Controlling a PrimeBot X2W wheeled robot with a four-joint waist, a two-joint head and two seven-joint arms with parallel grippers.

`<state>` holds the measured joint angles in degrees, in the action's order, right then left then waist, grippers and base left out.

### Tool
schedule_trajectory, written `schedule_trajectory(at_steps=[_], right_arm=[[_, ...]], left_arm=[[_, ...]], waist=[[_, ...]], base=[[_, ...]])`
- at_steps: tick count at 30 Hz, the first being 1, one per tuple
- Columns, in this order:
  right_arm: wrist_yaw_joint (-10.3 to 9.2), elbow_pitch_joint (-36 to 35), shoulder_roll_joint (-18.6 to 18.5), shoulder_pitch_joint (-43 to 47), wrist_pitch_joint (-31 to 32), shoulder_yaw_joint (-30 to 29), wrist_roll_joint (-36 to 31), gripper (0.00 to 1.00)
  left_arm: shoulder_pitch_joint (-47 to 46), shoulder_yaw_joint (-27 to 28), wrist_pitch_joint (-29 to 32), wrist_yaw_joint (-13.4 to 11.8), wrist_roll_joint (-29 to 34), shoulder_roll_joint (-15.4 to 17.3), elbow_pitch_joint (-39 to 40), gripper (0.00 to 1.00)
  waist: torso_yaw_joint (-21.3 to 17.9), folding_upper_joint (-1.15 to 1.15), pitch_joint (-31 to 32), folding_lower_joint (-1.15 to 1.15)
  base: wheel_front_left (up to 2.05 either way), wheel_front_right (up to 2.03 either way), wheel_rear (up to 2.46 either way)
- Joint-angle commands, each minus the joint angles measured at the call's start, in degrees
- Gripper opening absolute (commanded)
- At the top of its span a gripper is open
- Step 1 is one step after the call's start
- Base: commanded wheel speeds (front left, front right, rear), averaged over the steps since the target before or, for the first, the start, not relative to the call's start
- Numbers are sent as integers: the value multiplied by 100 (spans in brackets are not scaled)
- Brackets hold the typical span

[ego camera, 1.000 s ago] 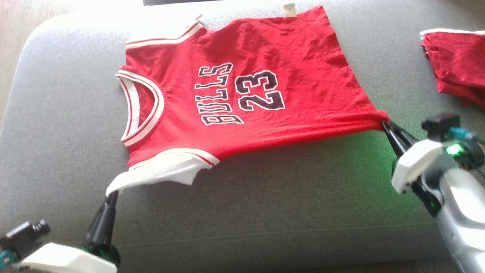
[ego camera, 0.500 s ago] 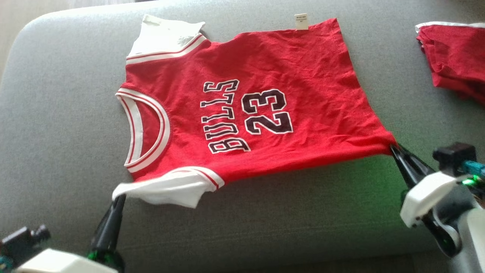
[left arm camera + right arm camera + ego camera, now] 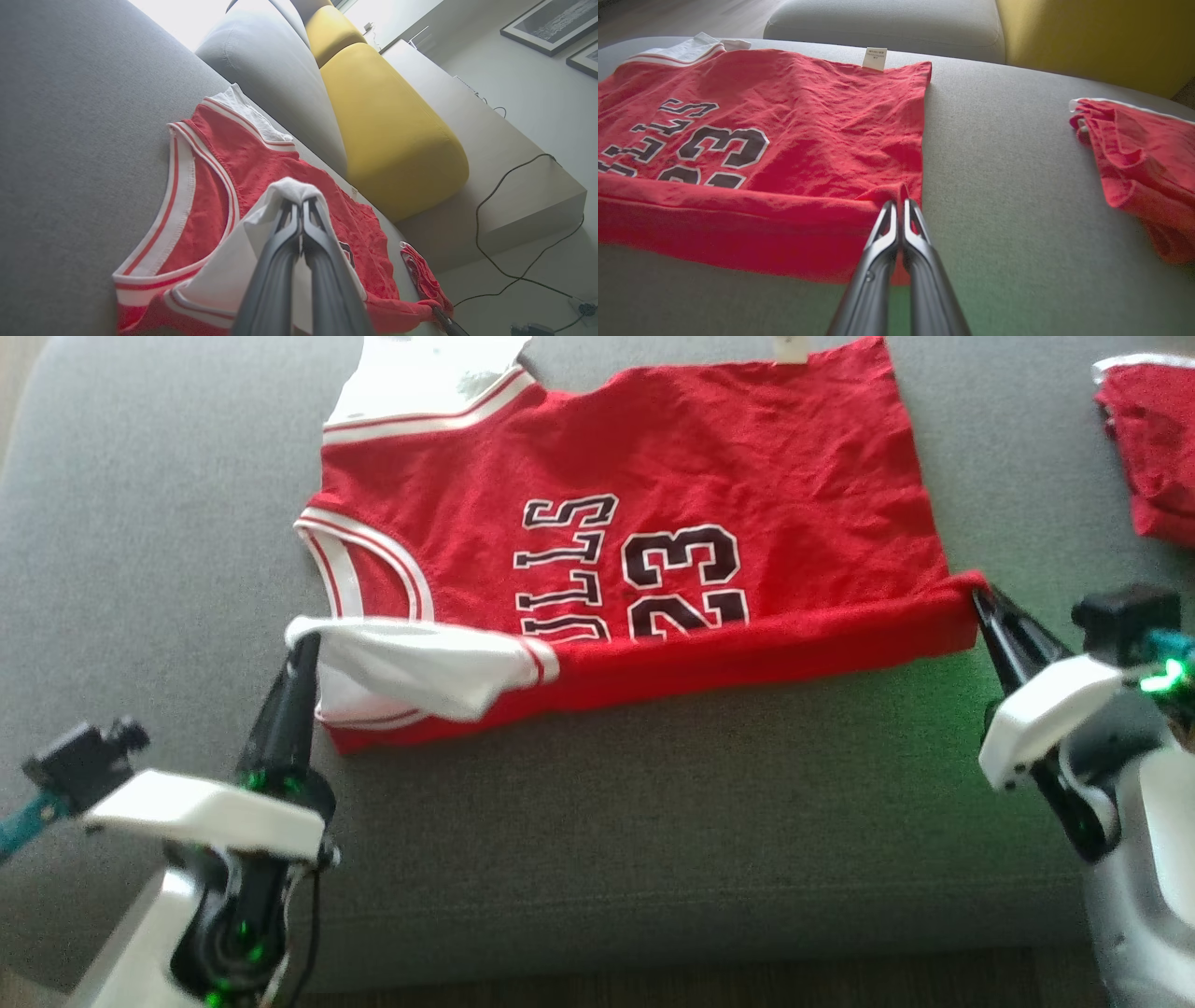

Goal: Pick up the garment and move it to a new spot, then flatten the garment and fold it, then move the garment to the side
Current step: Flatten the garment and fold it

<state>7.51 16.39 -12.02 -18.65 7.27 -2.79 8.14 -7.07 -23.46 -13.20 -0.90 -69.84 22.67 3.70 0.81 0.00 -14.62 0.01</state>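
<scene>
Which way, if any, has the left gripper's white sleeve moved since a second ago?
Yes. The white sleeve, pinched by the left gripper, moved away from the robot: it now overlaps the neckline, previously lying short of it.

White wrist shells [image 3: 205,812] carry slim dark jaws and, seemingly, green lights [image 3: 1158,683].

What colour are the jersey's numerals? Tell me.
On the jersey, numerals are black, outlined white; head view best.

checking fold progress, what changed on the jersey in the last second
Both grippers carried the near edge of the jersey up and over its front: the left gripper with the white sleeve, the right gripper with the hem corner. The fold now covers part of the lettering. Both stayed shut; the other red garment stayed put.
</scene>
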Motion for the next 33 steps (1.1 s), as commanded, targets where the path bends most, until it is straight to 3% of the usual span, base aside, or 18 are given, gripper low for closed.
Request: schedule_trajectory(at_steps=[1,19,22,24,25,26,27,28,33], right_arm=[[-2,-59,8,-277,-81,59,-48,0],[-2,1678,99,-1845,-978,-34,-517,4],[-2,1939,144,-2030,-1120,-39,-587,17],[-2,2109,159,-2126,-1203,-49,-630,40],[-2,2189,166,-2165,-1239,-56,-650,88],[-2,2265,172,-2201,-1274,-58,-666,100],[-2,2337,179,-2228,-1311,-56,-679,100],[-2,2397,189,-2245,-1352,-54,-685,100],[-2,2481,271,-2244,-1624,-100,-642,100]], left_arm=[[-403,221,-45,72,57,60,5,0],[-2086,89,-169,751,1018,-432,-2014,0],[-2231,85,-175,792,1212,-506,-2227,0],[-2315,81,-177,810,1321,-559,-2350,2],[-2350,70,-177,816,1375,-579,-2412,17],[-2378,52,-178,820,1406,-600,-2483,39],[-2405,64,-178,824,1426,-624,-2543,84],[-2422,96,-178,827,1442,-649,-2596,100],[-2306,271,-179,832,1530,-708,-2641,100]], waist=[[40,0,-112,-1],[155,0,-737,-1],[164,0,-792,-1],[183,0,-810,-1],[192,0,-812,-1],[199,0,-809,-1],[203,0,-799,-1],[202,0,-781,-1],[143,0,-631,-1]], base=[[0,0,0],[0,0,0],[0,0,0],[0,0,0],[0,0,0],[0,0,0],[0,0,0],[0,0,0],[0,0,0]])
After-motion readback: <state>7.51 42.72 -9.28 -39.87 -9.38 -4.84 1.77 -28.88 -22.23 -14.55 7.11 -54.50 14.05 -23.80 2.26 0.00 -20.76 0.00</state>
